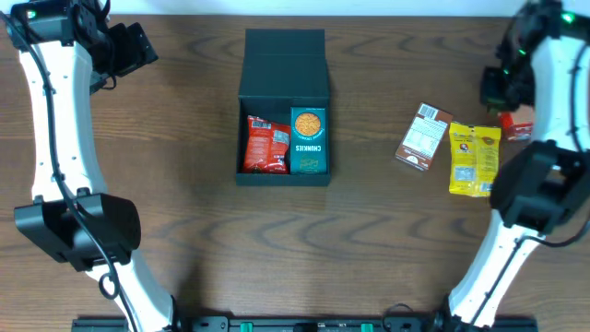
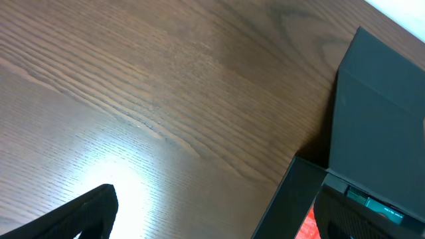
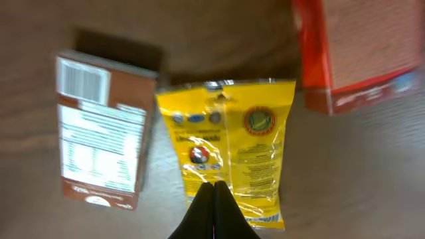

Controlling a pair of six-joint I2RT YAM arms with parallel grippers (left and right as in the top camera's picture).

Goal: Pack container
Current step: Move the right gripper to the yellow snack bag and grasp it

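The dark teal-black container (image 1: 284,57) stands open at the table's middle with its flap lid folded back. It holds a red snack packet (image 1: 265,146) and a teal packet (image 1: 309,141) side by side. Its lid and a wall show in the left wrist view (image 2: 378,119). My left gripper (image 2: 219,216) is open and empty, above bare table left of the container, at the far left in the overhead view (image 1: 138,46). My right gripper (image 3: 214,187) is shut and empty, over a yellow packet (image 3: 229,133) that lies at the right (image 1: 474,159).
A brown carton (image 1: 424,136) lies left of the yellow packet, label side up (image 3: 103,146). A small red snack carton (image 3: 352,46) lies beyond the yellow packet, mostly hidden by my right arm in the overhead view (image 1: 516,126).
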